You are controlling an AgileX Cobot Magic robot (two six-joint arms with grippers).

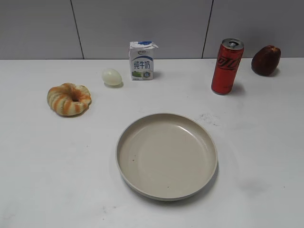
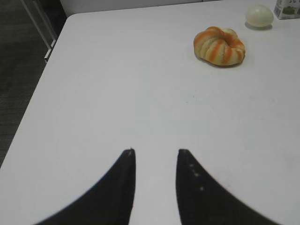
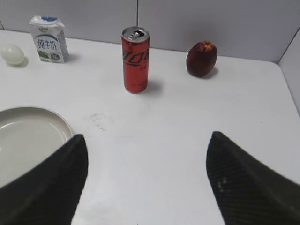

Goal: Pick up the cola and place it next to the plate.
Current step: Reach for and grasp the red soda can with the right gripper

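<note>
1. At the left of the exterior view the ring-shaped bread (image 1: 69,99), striped orange and cream, lies flat on the white table (image 1: 42,180); the left wrist view shows it in its upper right, with bare table between it and the left gripper (image 2: 156,151).
2. The left gripper sits at the bottom centre of its wrist view, its two dark fingers parted by a narrow gap with nothing between them, so it is released; neither arm appears in the exterior view.
3. Right of the bread, in the upper middle of the exterior view, a pale egg (image 1: 111,76) rests just beside a small white-and-blue milk carton (image 1: 141,61) standing upright near the back wall.
4. The plate (image 1: 167,156) fills the lower centre of the exterior view, empty and flat; a faint dark smudge marks the table off its upper right rim.
5. The cola (image 1: 227,66) stands upright in the upper right of the exterior view, well apart from the plate and up-right of it; nothing stands between the two.
6. At the far right a dark red fruit (image 1: 266,60) lies near the cola, not touching it.
7. The right gripper (image 3: 147,138) spreads wide across the bottom of its wrist view, released and holding nothing; the cola stands beyond it, upper centre, with open table between.
</note>
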